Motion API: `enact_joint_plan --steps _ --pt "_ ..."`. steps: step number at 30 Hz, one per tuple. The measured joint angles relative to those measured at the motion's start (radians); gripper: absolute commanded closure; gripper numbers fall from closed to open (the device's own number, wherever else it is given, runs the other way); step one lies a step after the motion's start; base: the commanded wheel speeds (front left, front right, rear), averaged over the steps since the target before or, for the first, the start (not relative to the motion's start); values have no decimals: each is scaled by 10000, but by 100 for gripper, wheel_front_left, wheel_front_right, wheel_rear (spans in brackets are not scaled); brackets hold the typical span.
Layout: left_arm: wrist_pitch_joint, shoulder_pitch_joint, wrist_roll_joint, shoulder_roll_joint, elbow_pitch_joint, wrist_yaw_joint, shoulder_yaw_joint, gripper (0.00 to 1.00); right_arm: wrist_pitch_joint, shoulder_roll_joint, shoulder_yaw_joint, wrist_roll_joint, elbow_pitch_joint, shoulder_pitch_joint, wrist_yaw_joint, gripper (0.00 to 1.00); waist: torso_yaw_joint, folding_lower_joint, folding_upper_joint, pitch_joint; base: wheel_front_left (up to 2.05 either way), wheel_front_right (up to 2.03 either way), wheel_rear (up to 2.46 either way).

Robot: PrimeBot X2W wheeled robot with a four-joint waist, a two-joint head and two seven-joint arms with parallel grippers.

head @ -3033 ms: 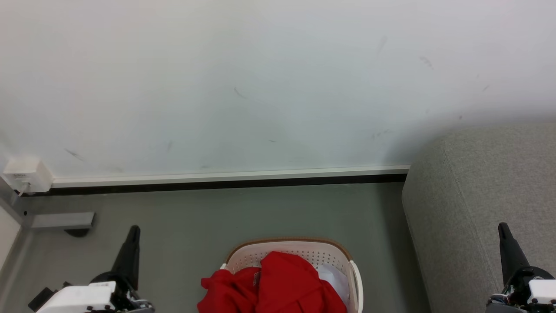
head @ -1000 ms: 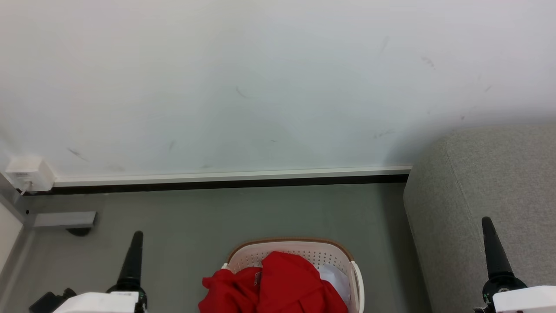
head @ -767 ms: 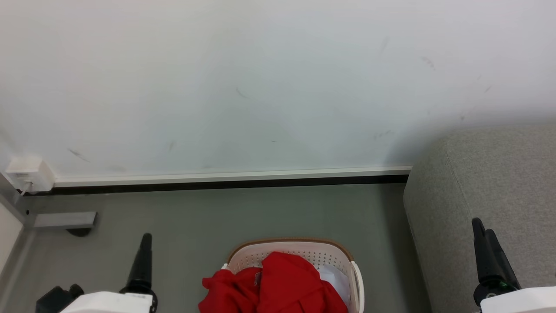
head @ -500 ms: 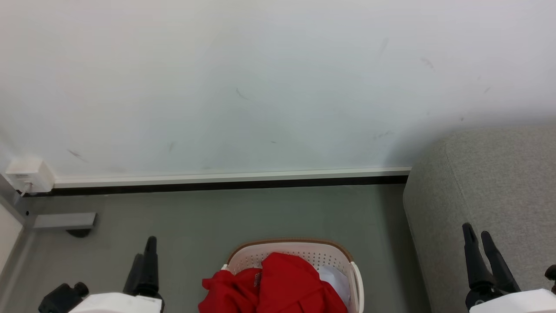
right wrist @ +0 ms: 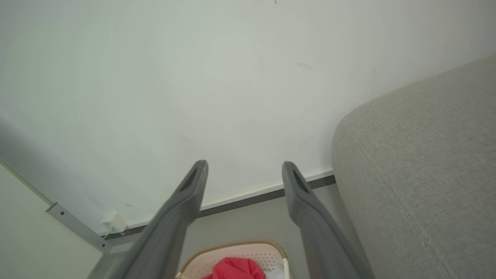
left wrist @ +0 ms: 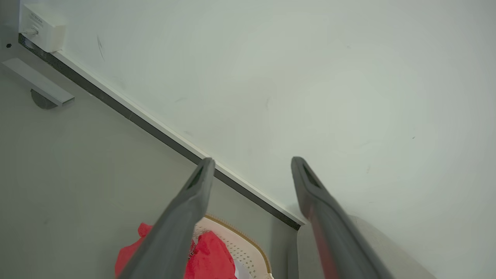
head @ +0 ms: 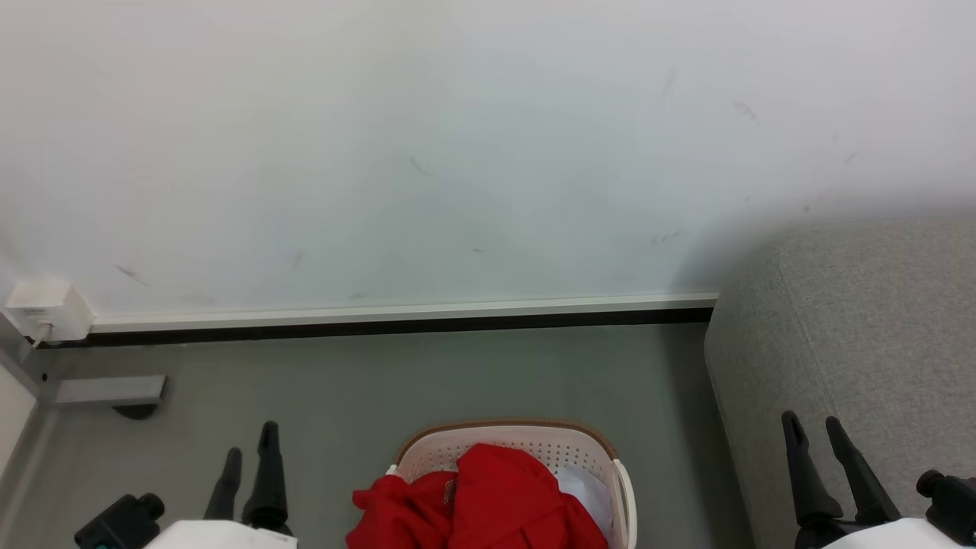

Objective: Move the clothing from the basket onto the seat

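We log the clothing [head: 488, 499] heaped in the basket [head: 568, 451], one red fold over its left rim, beside a pale piece [head: 589, 488], possibly a sheet. The basket stands on the floor [head: 457, 374] near the seat [head: 862, 320]. Left gripper [head: 250, 441] and right gripper [head: 812, 420] both gape wide, holding nothing

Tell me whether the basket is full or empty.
Not empty: red clothing is heaped inside the basket, draping over its left rim, with a pale white sheet beside it.

one basket [head: 509, 422], one sofa [head: 862, 320], maybe two garments [head: 496, 488]
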Motion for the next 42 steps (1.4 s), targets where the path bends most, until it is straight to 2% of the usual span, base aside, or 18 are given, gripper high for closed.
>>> enact_joint_plan --steps 23,42 --pt "-627 200 3037 176 -31 188 -282 0 -171 353 -297 -3024 535 -8 0 0 -96 0 0 -81 0 0 0" --pt "-1093 405 4849 504 61 525 -658 0 -276 796 -907 -4805 999 4 0 0 -80 0 0 -144 0 0 0"
